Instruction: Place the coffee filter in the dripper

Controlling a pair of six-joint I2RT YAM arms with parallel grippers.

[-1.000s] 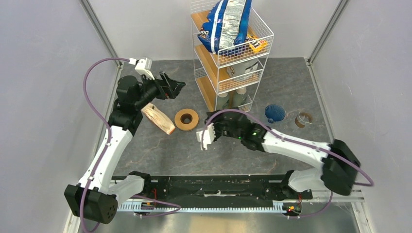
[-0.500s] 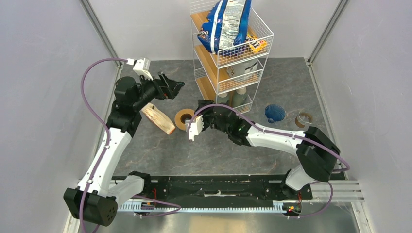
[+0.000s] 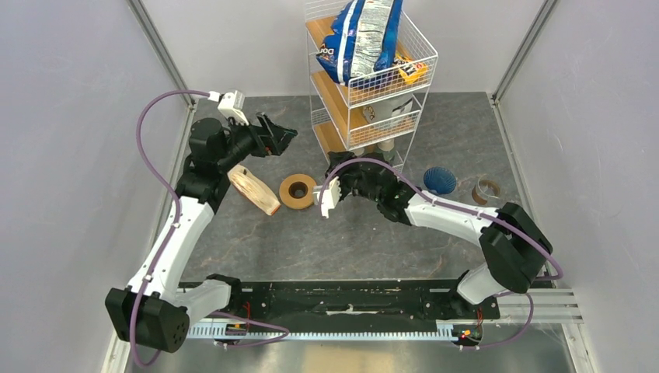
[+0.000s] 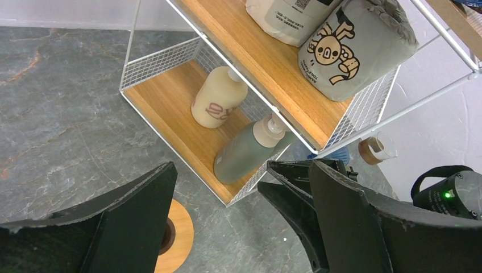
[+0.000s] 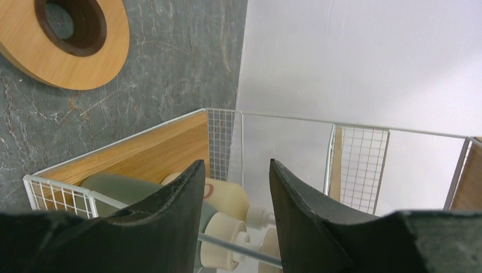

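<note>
The dripper [image 3: 439,180], a dark blue ribbed cone, stands on the table right of the wire rack; a sliver of it [image 4: 336,152] shows in the left wrist view behind the rack's corner. No single white coffee filter shows in any view. My right gripper [image 3: 340,165] hovers in front of the rack's bottom shelf, left of the dripper. Its jaws [image 5: 236,165] stand open with nothing between them. My left gripper [image 3: 281,138] hangs wide open and empty [image 4: 219,176] at the rack's left side.
A cream-and-tan wedge of stacked paper [image 3: 254,189] lies below the left gripper. An orange-brown ring [image 3: 298,190] sits beside it. The wire rack [image 3: 365,128] holds bottles [image 5: 227,196] and bags. A small glass cup [image 3: 487,189] stands right of the dripper.
My right gripper has moved away from the table's front toward the rack's bottom shelf, swinging left near the ring and back right. The left arm has barely shifted.
</note>
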